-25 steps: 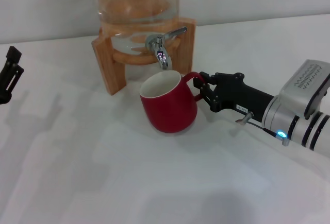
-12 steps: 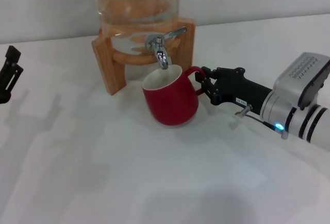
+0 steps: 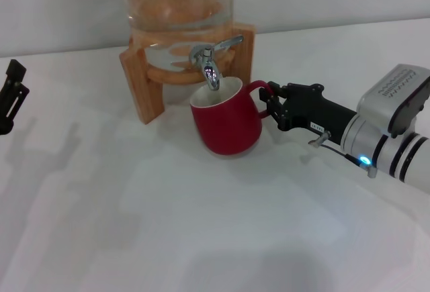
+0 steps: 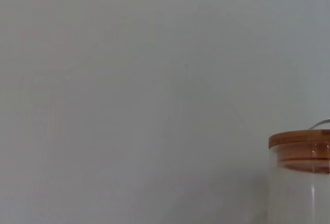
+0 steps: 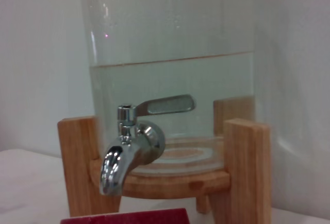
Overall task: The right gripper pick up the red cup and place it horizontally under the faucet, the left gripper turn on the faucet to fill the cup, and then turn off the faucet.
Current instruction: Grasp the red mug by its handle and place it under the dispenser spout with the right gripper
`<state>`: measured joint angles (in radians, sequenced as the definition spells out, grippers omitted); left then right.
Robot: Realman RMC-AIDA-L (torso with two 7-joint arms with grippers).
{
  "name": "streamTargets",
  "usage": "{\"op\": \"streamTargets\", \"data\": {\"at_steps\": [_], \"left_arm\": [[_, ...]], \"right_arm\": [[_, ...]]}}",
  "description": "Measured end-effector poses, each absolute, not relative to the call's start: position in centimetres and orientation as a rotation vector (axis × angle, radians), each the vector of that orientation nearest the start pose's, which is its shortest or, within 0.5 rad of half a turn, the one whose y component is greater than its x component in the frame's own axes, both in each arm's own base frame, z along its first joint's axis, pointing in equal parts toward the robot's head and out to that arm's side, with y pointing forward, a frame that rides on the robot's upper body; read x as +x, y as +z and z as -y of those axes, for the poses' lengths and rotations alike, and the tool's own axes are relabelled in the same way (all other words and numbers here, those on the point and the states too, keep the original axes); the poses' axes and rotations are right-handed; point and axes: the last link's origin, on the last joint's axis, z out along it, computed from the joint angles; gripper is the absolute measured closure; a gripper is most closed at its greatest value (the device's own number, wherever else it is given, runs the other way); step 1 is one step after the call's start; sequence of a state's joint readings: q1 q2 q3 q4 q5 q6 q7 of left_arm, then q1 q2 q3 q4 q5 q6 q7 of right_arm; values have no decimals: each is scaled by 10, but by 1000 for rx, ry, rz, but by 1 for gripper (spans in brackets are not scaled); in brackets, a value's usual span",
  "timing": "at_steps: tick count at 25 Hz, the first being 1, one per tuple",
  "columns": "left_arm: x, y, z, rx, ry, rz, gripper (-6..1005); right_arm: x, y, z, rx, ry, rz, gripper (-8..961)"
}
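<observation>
A white worktop carries a wooden stand near its back edge, and the red cup sits just in front of it.

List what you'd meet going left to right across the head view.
Left gripper → wooden stand → faucet → red cup → right gripper

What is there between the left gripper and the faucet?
In the head view, bare white table, then the wooden stand, separates the left gripper from the faucet.
</observation>
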<state>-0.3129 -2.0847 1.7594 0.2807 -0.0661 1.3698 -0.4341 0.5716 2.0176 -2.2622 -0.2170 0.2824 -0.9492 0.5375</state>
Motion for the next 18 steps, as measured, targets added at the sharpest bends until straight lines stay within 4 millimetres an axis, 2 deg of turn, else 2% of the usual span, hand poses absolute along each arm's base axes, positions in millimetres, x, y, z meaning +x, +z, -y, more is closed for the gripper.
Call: {"op": "streamTargets", "data": {"at_steps": [18], "left_arm": [[-296,-5,-304,-1692,-1063,467,139]], "right_arm": [[281,-63,-360,-2131,703,-606,807]]}}
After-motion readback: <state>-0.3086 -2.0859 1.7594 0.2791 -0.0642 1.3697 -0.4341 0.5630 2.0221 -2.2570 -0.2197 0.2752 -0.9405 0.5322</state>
